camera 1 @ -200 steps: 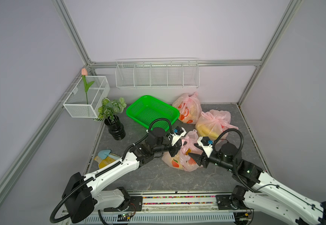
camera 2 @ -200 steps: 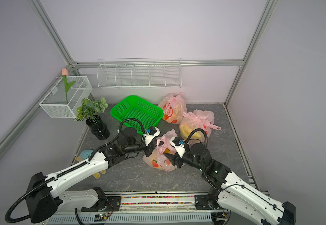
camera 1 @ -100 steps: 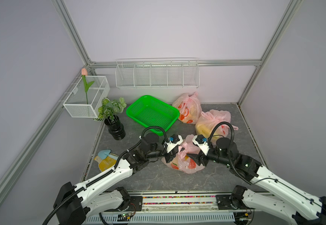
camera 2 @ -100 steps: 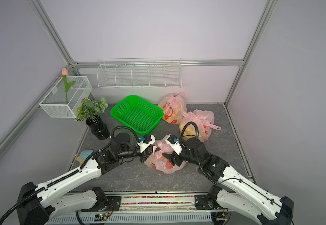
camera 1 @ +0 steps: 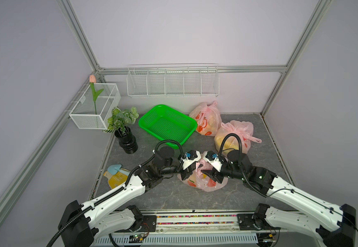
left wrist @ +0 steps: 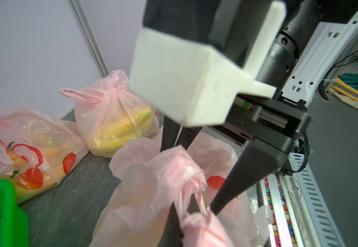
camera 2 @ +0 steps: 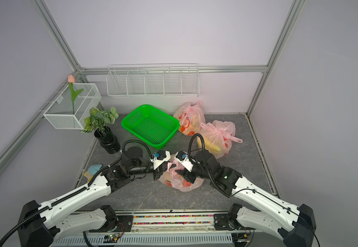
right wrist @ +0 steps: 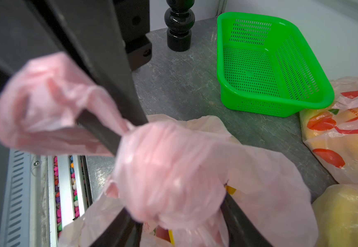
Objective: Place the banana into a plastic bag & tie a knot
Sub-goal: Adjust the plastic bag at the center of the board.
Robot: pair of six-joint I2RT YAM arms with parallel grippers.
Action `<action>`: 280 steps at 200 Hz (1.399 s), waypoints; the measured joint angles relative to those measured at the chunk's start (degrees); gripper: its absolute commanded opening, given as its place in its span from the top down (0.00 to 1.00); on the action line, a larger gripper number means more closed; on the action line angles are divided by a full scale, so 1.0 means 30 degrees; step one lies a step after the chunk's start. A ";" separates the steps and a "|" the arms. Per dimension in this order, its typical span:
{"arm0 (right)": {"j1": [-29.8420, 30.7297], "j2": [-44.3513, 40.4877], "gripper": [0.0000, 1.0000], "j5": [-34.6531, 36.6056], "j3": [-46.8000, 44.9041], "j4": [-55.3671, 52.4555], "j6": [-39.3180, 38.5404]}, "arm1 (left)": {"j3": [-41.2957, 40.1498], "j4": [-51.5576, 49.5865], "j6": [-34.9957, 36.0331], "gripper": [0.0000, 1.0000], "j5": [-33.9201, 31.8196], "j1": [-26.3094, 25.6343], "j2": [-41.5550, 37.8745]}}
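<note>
Grey tabletop (camera 1: 173,197), bunched pink bag (camera 1: 203,185), left hand (camera 1: 188,173) pinching its handle (left wrist: 192,181), right hand (camera 1: 212,175) parted around it

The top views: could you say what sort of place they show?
Likely a lab robot cell: silver aluminium frame posts around lilac walls, a grey marbled tabletop, and a staged green plastic basket.

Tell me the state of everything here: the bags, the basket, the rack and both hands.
front bag: top bunched, knot not clearly finished.
left hand: shut on front bag's handle.
right hand: open, straddling front bag's bunched top.
middle bag: knotted shut.
far bag: top gathered.
green basket: empty.
wire rack: empty.
</note>
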 measured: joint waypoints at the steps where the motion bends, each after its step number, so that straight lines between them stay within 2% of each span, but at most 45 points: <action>1: 0.0000 0.0022 0.44 0.0000 0.0000 0.0007 0.0000 | 0.0000 0.0000 0.0007 1.00 0.0015 0.0000 0.0007; 32: 0.0073 0.0459 0.51 -0.0066 -0.0029 0.0525 0.0248 | 0.0000 0.0168 0.0160 1.00 0.0692 0.0000 0.0321; 74: 0.0219 0.1137 0.78 -0.0328 -0.0036 0.0794 0.0583 | 0.0007 0.0197 0.0437 1.00 0.1005 0.0146 0.0729; 99: 0.0299 0.0947 0.93 -0.0124 -0.0058 0.0787 0.0721 | -0.0007 0.0379 0.0342 0.95 0.0576 0.0138 0.0554; 139: 0.0335 -0.0029 0.94 0.0240 -0.0058 0.0648 0.0699 | -0.0466 0.1260 -0.0175 0.84 -0.0430 0.0015 -0.0284; 183: 0.0335 -0.0627 0.93 0.0517 -0.0058 -0.0211 0.0707 | -0.1275 0.1668 -0.0721 0.46 -0.2324 0.0015 -0.1406; 193: 0.0328 -0.0714 0.94 0.0517 -0.0058 -0.0313 0.0743 | -0.1515 0.1770 -0.0976 0.41 -0.2470 0.0015 -0.1581; 244: -0.0058 -0.1217 0.92 0.0131 -0.0058 -0.0328 0.1326 | -0.2098 0.1916 -0.0940 0.42 -0.2069 0.0015 -0.0597; 264: -0.0153 -0.1195 0.90 -0.0262 -0.0080 -0.0270 0.1479 | -0.2098 0.2004 -0.0991 0.48 -0.1829 0.0015 0.0124; 280: -0.0160 -0.1049 0.89 -0.0510 -0.0153 -0.0138 0.1515 | -0.2025 0.1974 -0.0962 0.57 -0.1603 0.0015 0.0605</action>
